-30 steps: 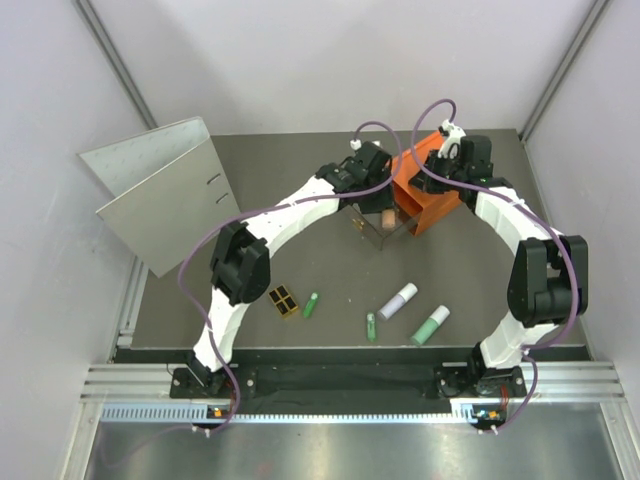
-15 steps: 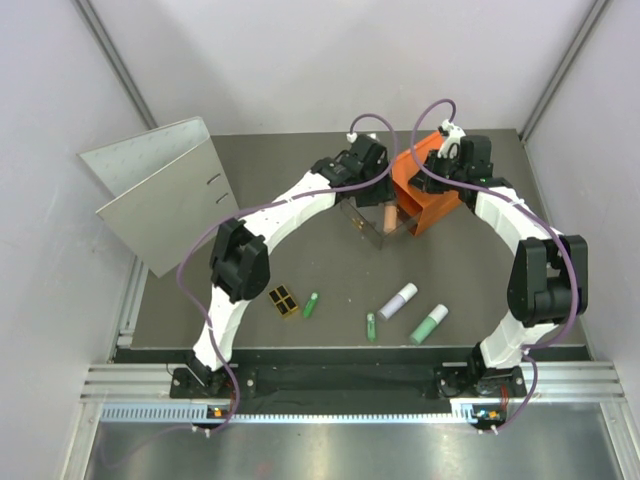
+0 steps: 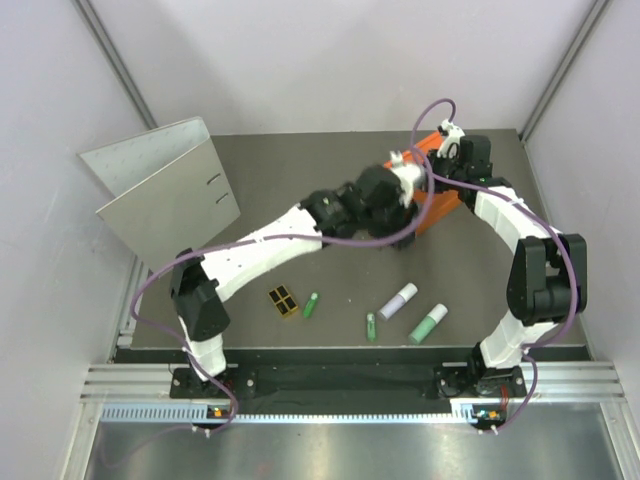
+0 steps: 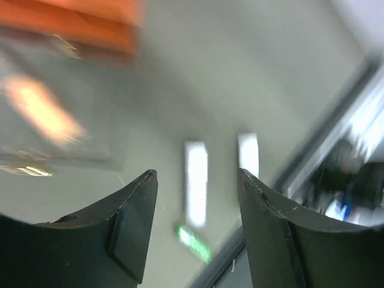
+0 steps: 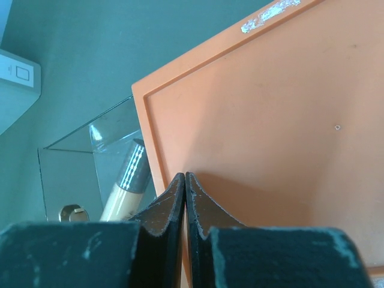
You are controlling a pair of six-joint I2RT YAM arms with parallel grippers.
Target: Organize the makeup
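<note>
Swinging away from the clear plastic drawer (image 5: 78, 144), the left gripper (image 4: 197, 175) has spread its jaws and now holds nothing. Its wrist view is smeared by motion. Closest to it, ahead and to the left of its fingertips, the short orange tube (image 5: 123, 192) lies inside that drawer, released. Beside the drawer, the right gripper (image 5: 185, 180) is pinched together and empty, tips against the orange drawer box (image 5: 270, 120). Farther off, toward the arm bases, lie the pale lavender-white tube (image 3: 398, 300), mint green tube (image 3: 430, 324), first slim green stick (image 3: 371, 326), second slim green stick (image 3: 311, 305) and square black-and-gold palette (image 3: 285, 300). One item looks stowed, with five left.
</note>
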